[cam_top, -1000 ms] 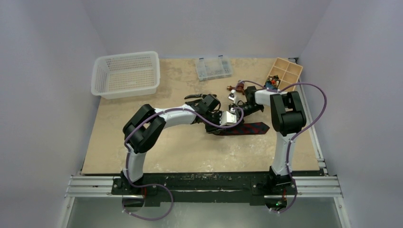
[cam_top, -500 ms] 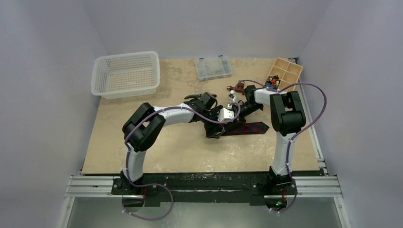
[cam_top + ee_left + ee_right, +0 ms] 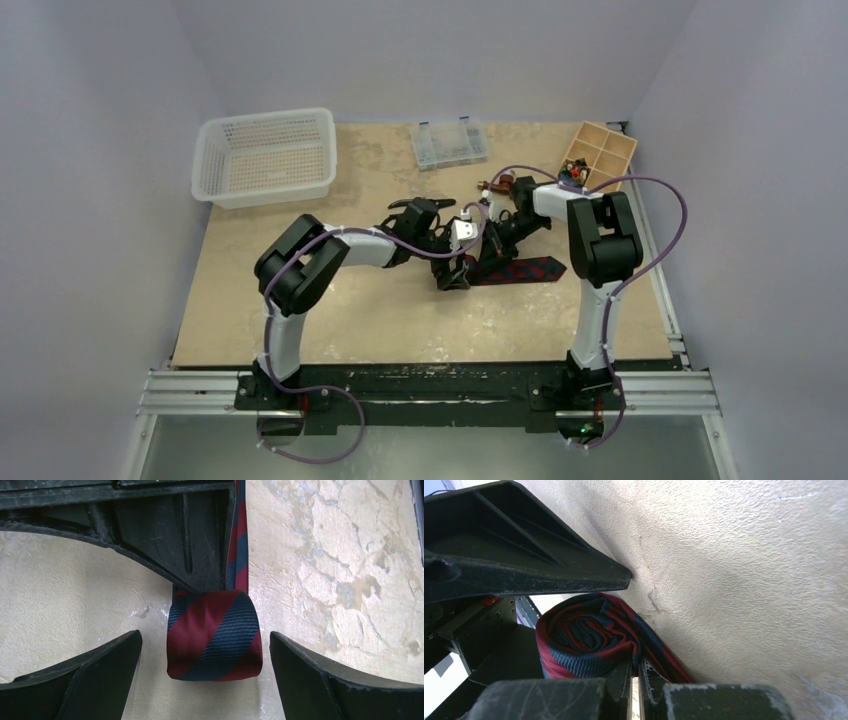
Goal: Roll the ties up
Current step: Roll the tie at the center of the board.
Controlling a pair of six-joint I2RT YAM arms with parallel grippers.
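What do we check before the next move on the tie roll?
1. Red-and-navy striped fabric tie, rolled end compact: ok.
2. Left gripper open, fingers either side of the rolled end, not touching it: ok.
3. Right gripper shut beside the rolled end: ok.
4. Right gripper pinning the strip: cannot tell.
5. Tie fully rolled: not ok, flat tail lies unrolled on the beige table.

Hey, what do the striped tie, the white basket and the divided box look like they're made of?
Striped tie: woven fabric with a slight sheen, fine ribbed weave visible; fibre unclear. White basket: moulded plastic, judging by its perforated mesh walls. Divided box: pale bare wood, probably thin plywood.
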